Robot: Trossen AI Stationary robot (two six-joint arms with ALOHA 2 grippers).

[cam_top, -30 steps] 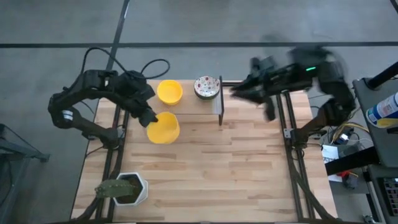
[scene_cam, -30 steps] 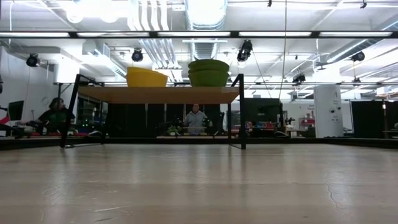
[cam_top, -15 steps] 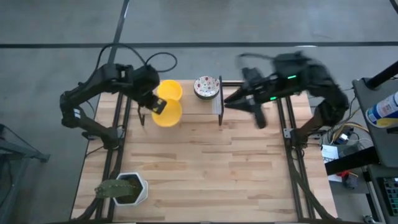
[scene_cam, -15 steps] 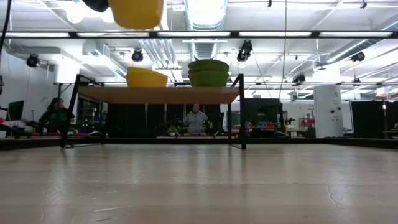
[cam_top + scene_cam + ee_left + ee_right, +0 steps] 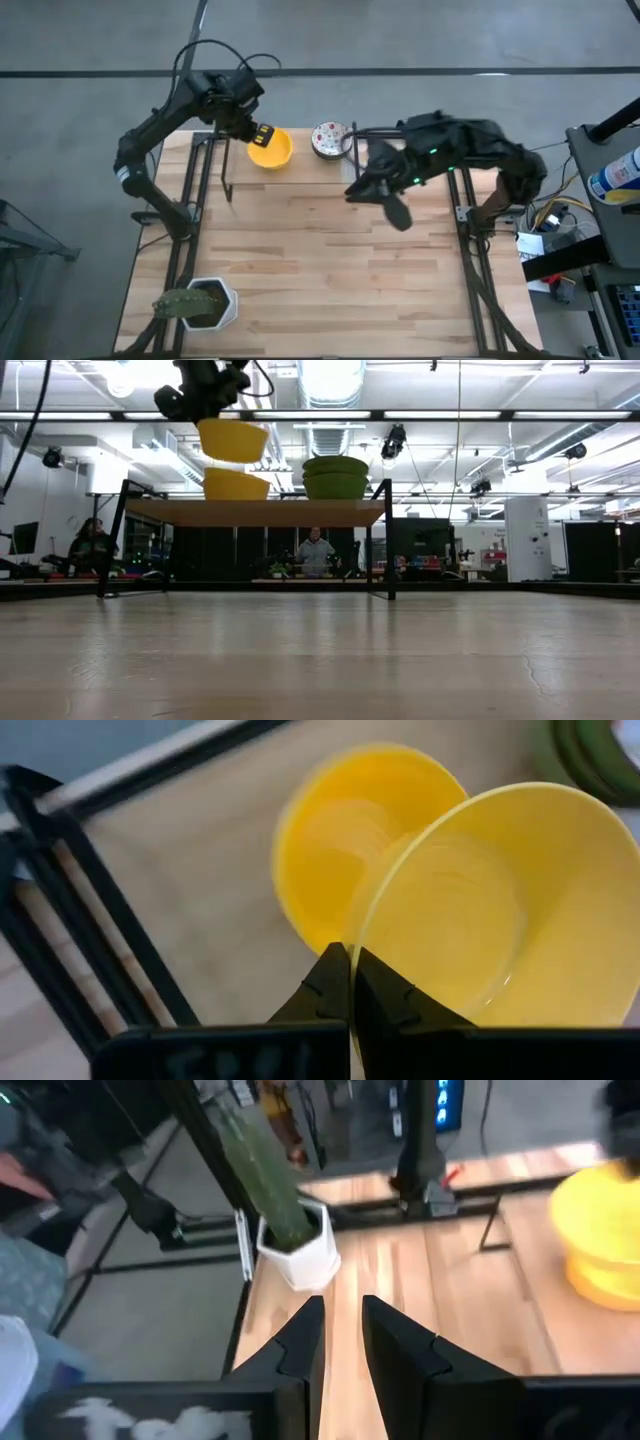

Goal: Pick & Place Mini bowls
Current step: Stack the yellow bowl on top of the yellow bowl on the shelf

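Observation:
My left gripper (image 5: 212, 408) is shut on a plain yellow mini bowl (image 5: 232, 440), which hangs just above a second yellow bowl (image 5: 236, 485). That second bowl rests by its base on the raised wooden shelf (image 5: 300, 512) at the table's far side. Both bowls show in the left wrist view: the held bowl (image 5: 490, 910) and the resting bowl (image 5: 340, 830). A speckled white bowl (image 5: 332, 138), green outside, stands on the shelf to the right of them. My right gripper (image 5: 358, 190) hovers empty, slightly open, in front of the shelf's right end. My left gripper pinches the held bowl's rim (image 5: 352, 960) at one spot, one finger outside the wall and one inside. The fingers come from above, pointing down. The bowl hangs below them, mouth up and slightly tilted, clear of the bowl under it.
The shelf stands on black metal legs (image 5: 383, 540). A white hexagonal pot with a green cactus (image 5: 200, 302) stands at the table's near left corner and also shows in the right wrist view (image 5: 298, 1245). Bare wooden tabletop (image 5: 330, 270) lies between the shelf and the near edge.
My left gripper has carried the yellow bowl from in front of the shelf toward the table's far edge, lowered it, and now holds it over the other yellow bowl on the shelf. My right gripper has moved from the shelf's right end toward the near edge and slightly left.

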